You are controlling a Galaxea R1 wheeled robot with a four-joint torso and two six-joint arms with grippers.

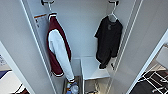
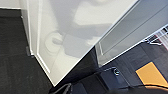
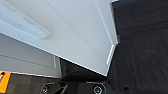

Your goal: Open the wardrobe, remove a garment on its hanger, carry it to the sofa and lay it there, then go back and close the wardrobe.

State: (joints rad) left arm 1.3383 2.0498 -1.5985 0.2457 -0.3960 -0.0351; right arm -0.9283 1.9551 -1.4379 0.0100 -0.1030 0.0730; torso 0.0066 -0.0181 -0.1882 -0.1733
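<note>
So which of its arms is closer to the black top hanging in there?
Likely right: the black top hangs on the wardrobe's right side. Each arm is down by a door corner near the floor, so it's a guess.

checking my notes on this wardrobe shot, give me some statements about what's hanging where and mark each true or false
1. The wardrobe stands open with both doors swung out. True.
2. The garment hangs on the left side of the wardrobe in the head view. False: the black top hangs on the right; the maroon jacket is on the left.
3. The garment is on the hanger, hooked up at the top of the wardrobe. True.
4. The maroon jacket has black sleeves. False: its sleeves are white.
5. A white shelf sits low inside, below the garment. True.
</note>
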